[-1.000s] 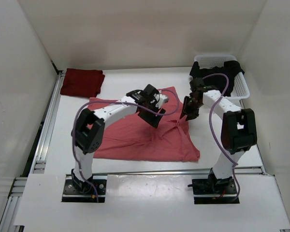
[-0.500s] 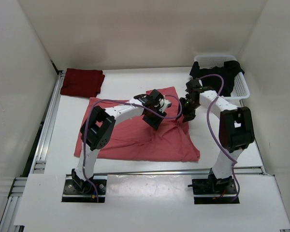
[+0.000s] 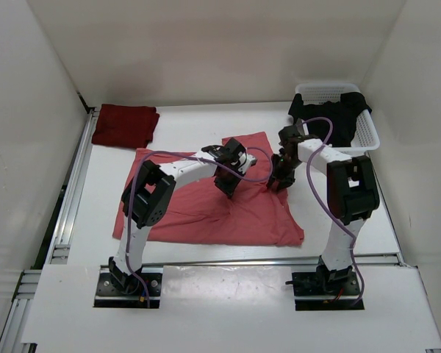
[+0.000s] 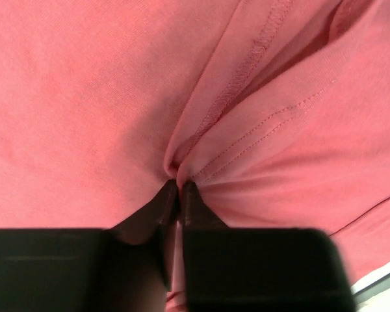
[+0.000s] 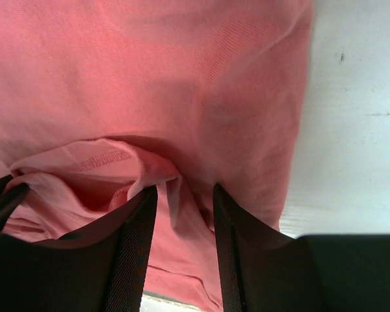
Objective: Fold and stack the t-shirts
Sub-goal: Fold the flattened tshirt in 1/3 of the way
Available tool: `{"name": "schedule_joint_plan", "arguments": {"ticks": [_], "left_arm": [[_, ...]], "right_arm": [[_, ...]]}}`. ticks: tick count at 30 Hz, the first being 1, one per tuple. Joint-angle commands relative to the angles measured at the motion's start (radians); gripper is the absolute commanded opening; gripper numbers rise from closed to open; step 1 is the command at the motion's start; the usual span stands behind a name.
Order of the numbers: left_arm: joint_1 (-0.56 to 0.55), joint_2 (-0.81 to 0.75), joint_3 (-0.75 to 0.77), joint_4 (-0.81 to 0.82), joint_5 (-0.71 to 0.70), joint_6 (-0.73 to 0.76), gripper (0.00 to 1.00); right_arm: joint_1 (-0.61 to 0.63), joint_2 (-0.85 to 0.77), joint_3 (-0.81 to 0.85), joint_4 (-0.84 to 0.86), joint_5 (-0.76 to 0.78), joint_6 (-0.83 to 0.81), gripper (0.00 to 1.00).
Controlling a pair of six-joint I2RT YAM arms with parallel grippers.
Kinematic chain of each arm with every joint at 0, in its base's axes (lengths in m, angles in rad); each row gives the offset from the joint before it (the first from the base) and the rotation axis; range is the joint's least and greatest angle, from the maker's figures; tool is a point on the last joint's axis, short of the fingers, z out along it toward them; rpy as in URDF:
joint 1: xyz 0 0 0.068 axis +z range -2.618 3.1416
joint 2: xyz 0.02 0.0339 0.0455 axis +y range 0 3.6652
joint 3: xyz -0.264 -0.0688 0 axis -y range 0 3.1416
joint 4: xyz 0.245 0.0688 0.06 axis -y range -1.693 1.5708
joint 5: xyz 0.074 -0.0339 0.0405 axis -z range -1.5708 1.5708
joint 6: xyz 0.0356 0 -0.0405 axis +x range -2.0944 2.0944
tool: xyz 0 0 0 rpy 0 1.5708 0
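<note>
From above, the left claw (image 3: 227, 188) keeps its fingertips in your sight, and the left arm (image 3: 182, 168) hides a strip of the salmon pink t-shirt (image 3: 206, 217). On the left wrist camera the shirt runs off the top and both sides, and how much cloth sits between the pinched pads is lost in the crease. At the right claw (image 5: 183, 190), the shirt is cut off above and left of the fingers; whether either pad touches the ridge between them, you cannot tell. Beyond that claw, the black t-shirt (image 3: 331, 118) lies bunched in the basket (image 3: 369, 137), too small for you to make out sleeves or folds.
</note>
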Motion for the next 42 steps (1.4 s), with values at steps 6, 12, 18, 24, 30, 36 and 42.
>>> {"name": "schedule_joint_plan", "arguments": {"ticks": [6, 12, 18, 24, 30, 36, 42], "left_arm": [[-0.010, -0.097, -0.032, 0.013, -0.079, 0.005, 0.10], [-0.010, -0.106, -0.052, 0.013, -0.110, 0.005, 0.10], [-0.010, -0.106, -0.033, 0.003, -0.128, 0.005, 0.12], [-0.010, -0.146, 0.001, -0.007, -0.128, 0.005, 0.61], [-0.020, -0.376, -0.009, -0.090, -0.214, 0.005, 1.00], [0.323, -0.709, -0.367, -0.185, -0.332, 0.005, 1.00], [0.830, -0.977, -0.684, -0.224, -0.311, 0.005, 1.00]], "right_arm": [[0.004, 0.022, 0.044, 0.034, 0.005, -0.004, 0.30], [-0.007, 0.060, 0.056, 0.034, 0.022, 0.015, 0.00], [-0.037, -0.013, 0.056, 0.062, 0.070, 0.024, 0.00], [-0.047, -0.047, 0.105, 0.053, -0.029, -0.042, 0.47], [-0.047, -0.341, -0.045, 0.004, 0.015, -0.002, 0.64], [-0.059, -0.604, -0.252, -0.194, 0.125, 0.117, 0.71], [-0.077, -0.892, -0.580, -0.163, 0.104, 0.266, 0.71]]}}
